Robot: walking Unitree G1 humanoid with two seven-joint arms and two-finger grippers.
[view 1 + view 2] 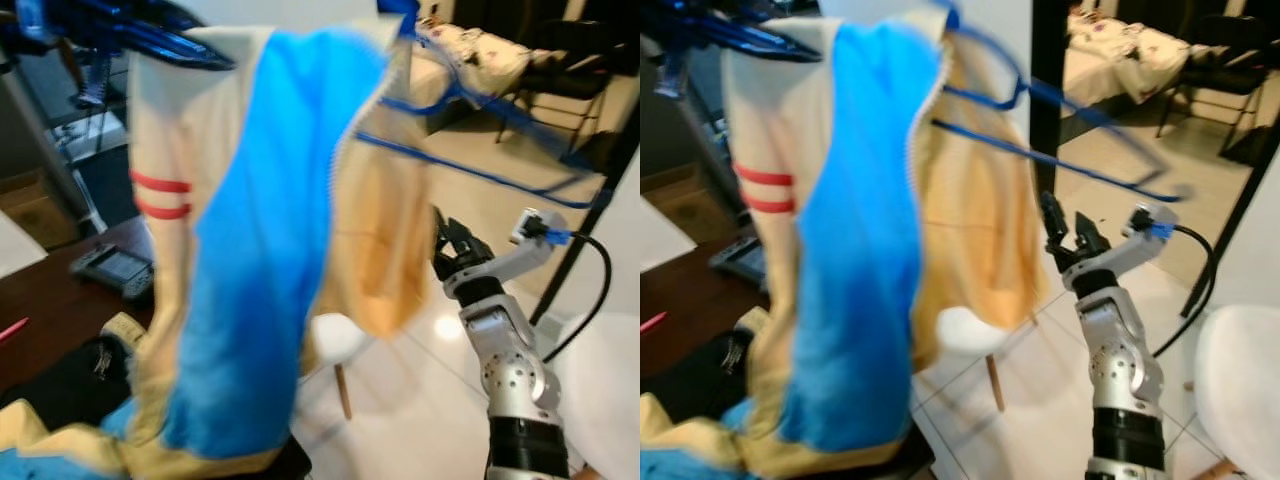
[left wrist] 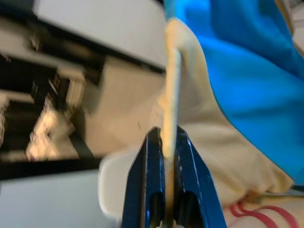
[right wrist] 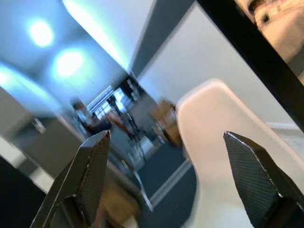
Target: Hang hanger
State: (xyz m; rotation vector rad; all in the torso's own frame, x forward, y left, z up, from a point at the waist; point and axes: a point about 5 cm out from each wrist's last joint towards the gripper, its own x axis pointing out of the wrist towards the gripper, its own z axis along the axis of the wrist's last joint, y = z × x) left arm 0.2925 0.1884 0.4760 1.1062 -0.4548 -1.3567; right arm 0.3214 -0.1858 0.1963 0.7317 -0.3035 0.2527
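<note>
A cream and blue jacket (image 1: 260,250) with two red stripes on its sleeve hangs in the air in front of me, its lower end lying on the table. My left gripper (image 2: 167,137) is shut on a cream edge of the jacket, up at the top left (image 1: 215,58). A thin blue hanger (image 1: 1060,105), blurred, sticks out to the right from the jacket's top. My right gripper (image 1: 452,240) stands open, lower and to the right of the jacket, apart from it, with nothing between its fingers (image 3: 95,161).
A dark wooden table (image 1: 50,300) at the lower left carries a black handset (image 1: 115,268) and a red pen (image 1: 12,328). A white chair (image 1: 335,340) stands behind the jacket, another (image 1: 1240,380) at the right. A black door post (image 1: 1045,100), a bed (image 1: 480,50) and tiled floor lie beyond.
</note>
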